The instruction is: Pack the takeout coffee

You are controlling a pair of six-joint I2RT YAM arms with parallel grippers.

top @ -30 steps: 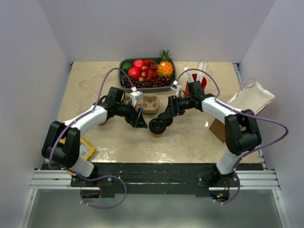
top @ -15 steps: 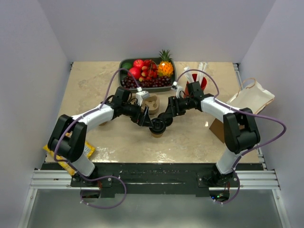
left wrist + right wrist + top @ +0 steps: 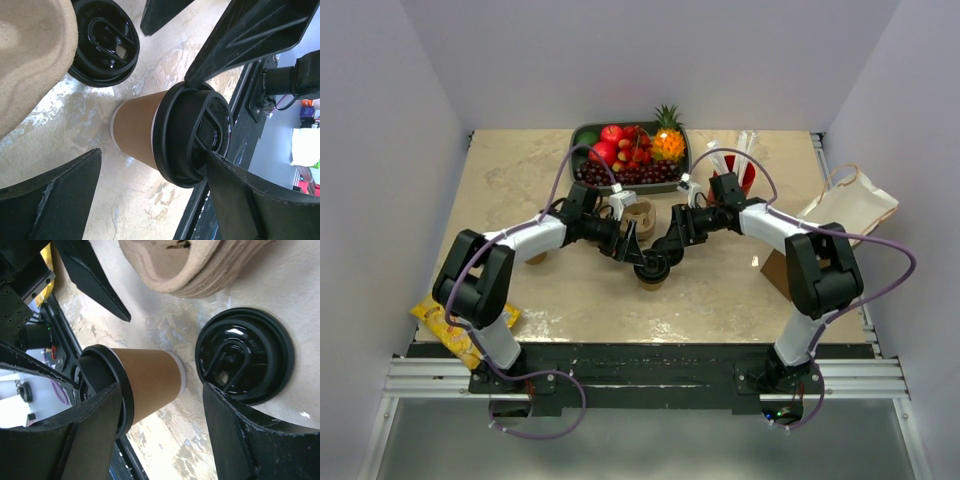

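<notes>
The takeout coffee [image 3: 653,270], a kraft-brown paper cup with a black lid, stands upright in the table's middle, just in front of the tan cardboard carrier [image 3: 638,214]. My left gripper [image 3: 633,245] is open at the cup's left and my right gripper [image 3: 671,246] is open at its right. In the left wrist view the cup [image 3: 137,127] stands between my open left gripper's [image 3: 152,160] fingers, one fingertip [image 3: 225,170] at the lid rim. In the right wrist view the cup [image 3: 150,380] stands between my open right gripper's [image 3: 162,390] fingers. A loose black lid [image 3: 245,355] lies on the table beside it.
A tray of fruit [image 3: 582,132] stands at the back. A red cup of white straws [image 3: 745,172] is behind the right arm. A paper bag [image 3: 850,205] and a brown box [image 3: 778,272] are at the right, a yellow packet [image 3: 500,318] at the front left.
My left gripper has moved right, up to the cup's left side. My right gripper has stayed by the cup. The cup has not moved.
</notes>
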